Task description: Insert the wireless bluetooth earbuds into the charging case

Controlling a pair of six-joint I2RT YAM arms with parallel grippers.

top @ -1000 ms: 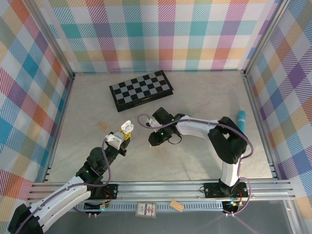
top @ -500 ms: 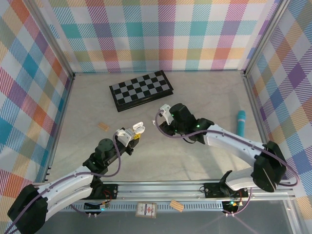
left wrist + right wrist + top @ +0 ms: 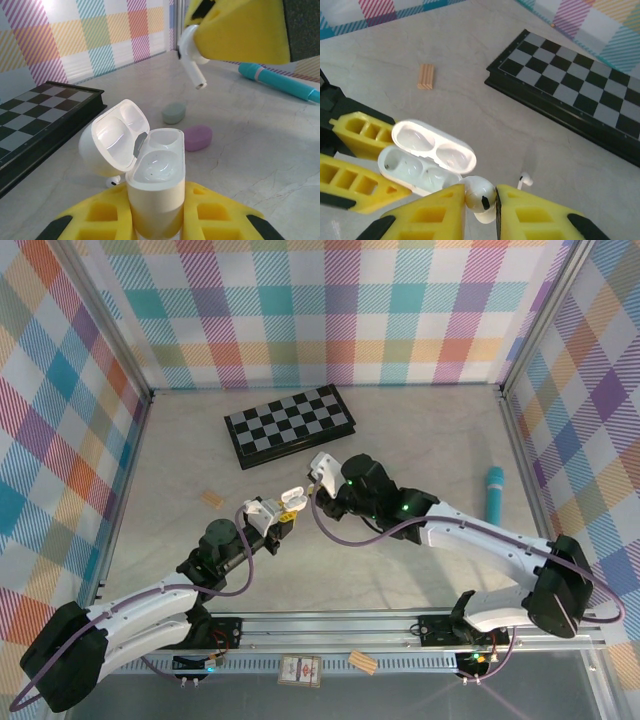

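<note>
From above, the left claw is clamping the open charging case, with the right claw hovering just beside the case. The left wrist camera is showing a white earbud hanging above the case. The right wrist camera is showing the right claw pinching that earbud just beside the case.

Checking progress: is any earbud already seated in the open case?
No: the case is empty inside, and the right gripper holds a white earbud clear of it.

Marbled table with chessboard, wooden block, teal pen perhaps, white earbud, mint case, lilac case.
</note>
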